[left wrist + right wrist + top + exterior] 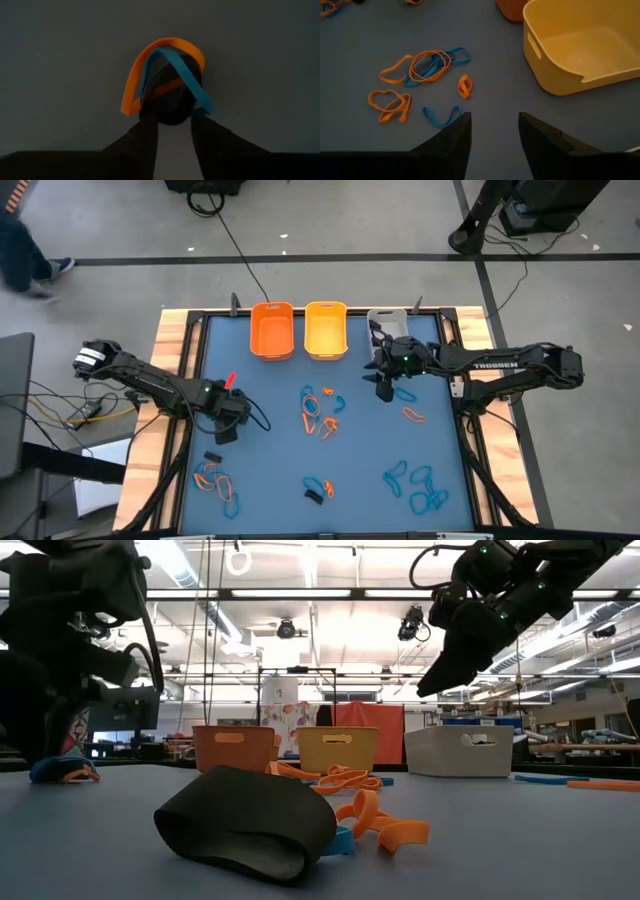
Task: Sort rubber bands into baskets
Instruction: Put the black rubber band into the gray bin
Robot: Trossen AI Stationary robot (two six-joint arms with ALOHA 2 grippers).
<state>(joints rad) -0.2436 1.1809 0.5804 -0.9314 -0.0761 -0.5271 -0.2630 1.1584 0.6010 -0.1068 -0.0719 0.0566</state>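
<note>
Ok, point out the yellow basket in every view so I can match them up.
High view: the yellow basket sits at the mat's far edge, middle of three.
Low view: centre background, between the orange basket and the grey basket.
Left wrist view: not in it.
Right wrist view: beside the gripper, empty.
Shared landmark: the orange basket.

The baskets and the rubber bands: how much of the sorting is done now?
Little looks done: the yellow basket is empty, and the orange basket shows nothing inside from above. In hand: the left claw is down over a tangle of an orange band, a blue band and a black one. Left: many bands lie on the mat.
</note>
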